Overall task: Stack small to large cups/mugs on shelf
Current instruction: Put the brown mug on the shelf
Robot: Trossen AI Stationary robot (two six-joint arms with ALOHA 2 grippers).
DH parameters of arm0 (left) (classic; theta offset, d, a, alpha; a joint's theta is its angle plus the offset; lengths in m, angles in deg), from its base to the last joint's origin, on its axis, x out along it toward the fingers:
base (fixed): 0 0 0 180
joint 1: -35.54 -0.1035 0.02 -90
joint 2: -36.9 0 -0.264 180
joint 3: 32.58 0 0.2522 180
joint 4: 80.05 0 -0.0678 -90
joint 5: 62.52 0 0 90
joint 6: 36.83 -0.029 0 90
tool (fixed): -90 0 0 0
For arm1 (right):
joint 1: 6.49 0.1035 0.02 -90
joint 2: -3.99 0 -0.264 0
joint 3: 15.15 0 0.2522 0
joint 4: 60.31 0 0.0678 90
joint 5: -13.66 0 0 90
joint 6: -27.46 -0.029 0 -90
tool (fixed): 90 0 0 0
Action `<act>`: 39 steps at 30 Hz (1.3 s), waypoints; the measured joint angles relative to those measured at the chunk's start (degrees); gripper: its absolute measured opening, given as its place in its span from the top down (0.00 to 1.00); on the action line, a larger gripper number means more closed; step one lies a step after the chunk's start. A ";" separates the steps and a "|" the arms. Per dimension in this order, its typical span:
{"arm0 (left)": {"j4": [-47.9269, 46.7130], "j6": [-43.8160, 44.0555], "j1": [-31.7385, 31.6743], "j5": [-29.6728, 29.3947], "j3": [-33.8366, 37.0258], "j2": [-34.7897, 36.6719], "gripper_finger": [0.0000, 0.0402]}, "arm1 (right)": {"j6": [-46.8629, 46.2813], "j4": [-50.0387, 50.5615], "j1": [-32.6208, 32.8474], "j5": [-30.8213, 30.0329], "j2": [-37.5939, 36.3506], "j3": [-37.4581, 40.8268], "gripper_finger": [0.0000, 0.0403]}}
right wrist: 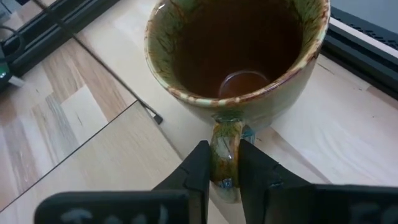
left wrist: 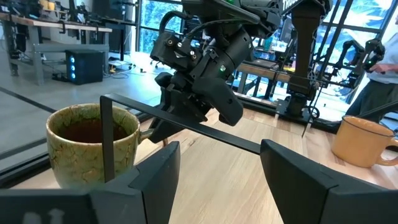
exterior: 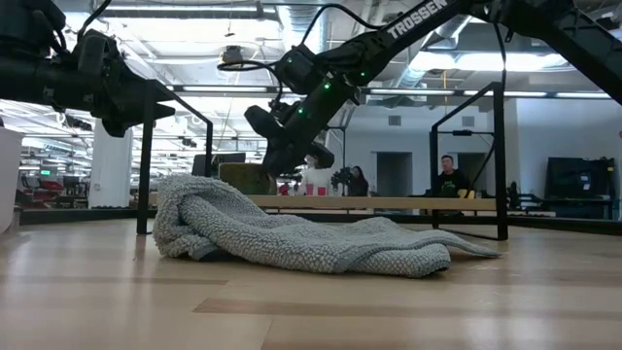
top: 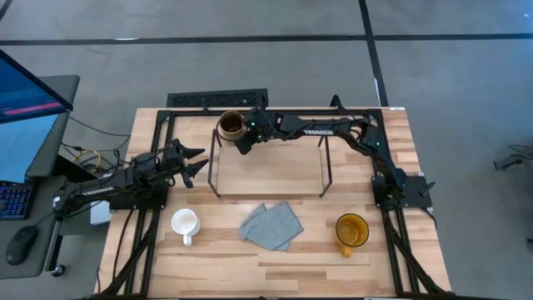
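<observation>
White "TROSSEN" lettering [top: 318,130] on right arm [top: 350,133]

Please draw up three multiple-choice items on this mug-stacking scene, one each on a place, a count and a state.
1. Where is the olive-brown mug?
A. on the shelf's left end
B. beside the cloth
C. at the table's front right corner

2. How many mugs stand off the shelf on the table?
A. none
B. one
C. two

3. What is the right pincer doing?
A. hanging open over the cloth
B. closed on the olive-brown mug's handle
C. holding the white mug

Answers:
1 A: the high view shows it at the shelf's left end.
2 C: the white mug and the yellow-amber mug stand either side of the grey-blue cloth.
3 B: the right wrist view shows its fingers clamping the handle, while the left pincer waits open left of the shelf.
</observation>
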 joint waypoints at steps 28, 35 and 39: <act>0.01 0.00 0.01 -0.01 0.00 0.00 0.47 | 3.03 8.94 -0.03 0.09 -0.42 -8.48 0.83; -0.01 0.00 -0.01 0.00 0.00 0.00 0.47 | 3.01 11.06 -0.03 0.07 -0.44 -8.52 0.83; -0.01 0.00 -0.01 0.00 -0.02 0.00 0.47 | 3.01 10.75 -0.03 0.07 -0.44 -8.52 0.83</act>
